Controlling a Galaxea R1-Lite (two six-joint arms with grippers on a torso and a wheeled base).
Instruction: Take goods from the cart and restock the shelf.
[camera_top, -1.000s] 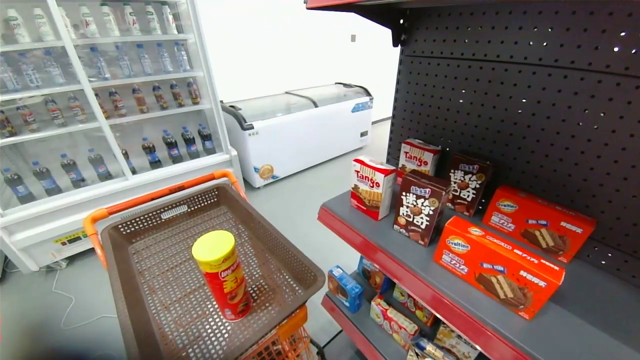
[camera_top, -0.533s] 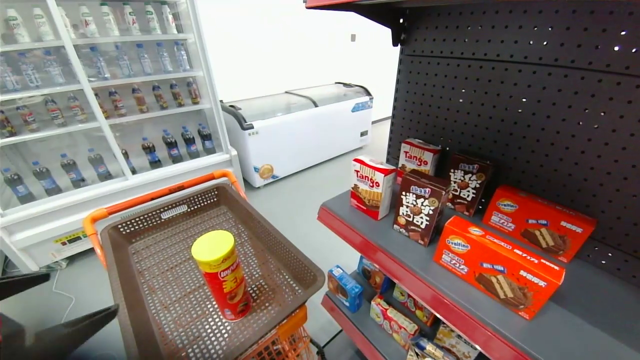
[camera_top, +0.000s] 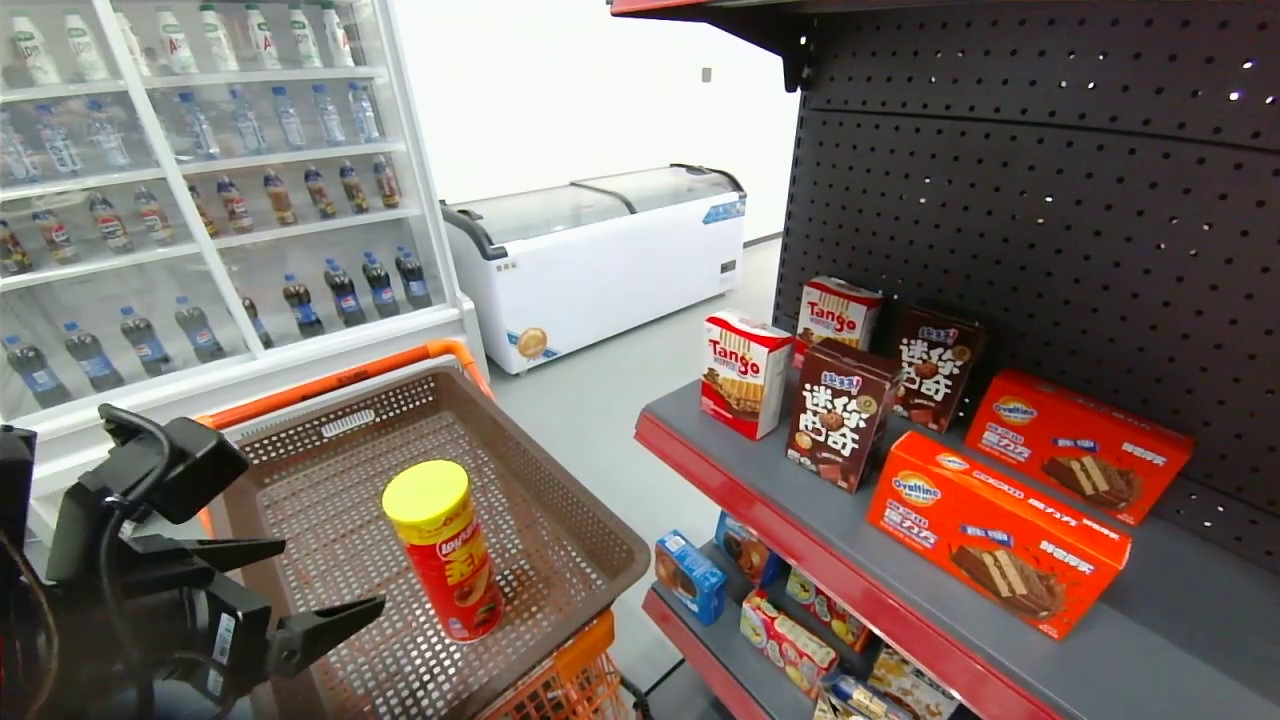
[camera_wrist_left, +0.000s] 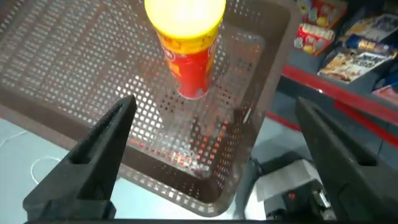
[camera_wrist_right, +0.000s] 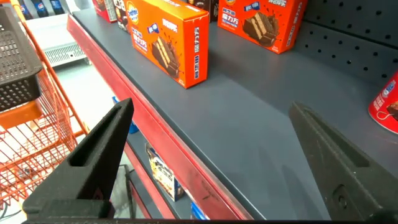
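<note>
The chip can (camera_top: 443, 548) stands upright in the cart's brown basket (camera_top: 320, 500), alone in it. You are at the pick-up step. Your left gripper (camera_top: 335, 575) hangs at the basket's near rim, jaws wide apart and empty, with the can just ahead. The next move calls for bracketing the can's body squarely before closing. Your right gripper (camera_wrist_right: 211, 107) hovers over the shelf (camera_top: 760, 470), spread wide and holding nothing, near the orange boxes (camera_top: 998, 548).

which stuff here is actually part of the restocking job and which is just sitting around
Job: chip can, upright in the cart basket; grey shelf; open left hand at the basket's edge.
Just there: orange boxes already on the shelf; drinks cooler; chest freezer.
</note>
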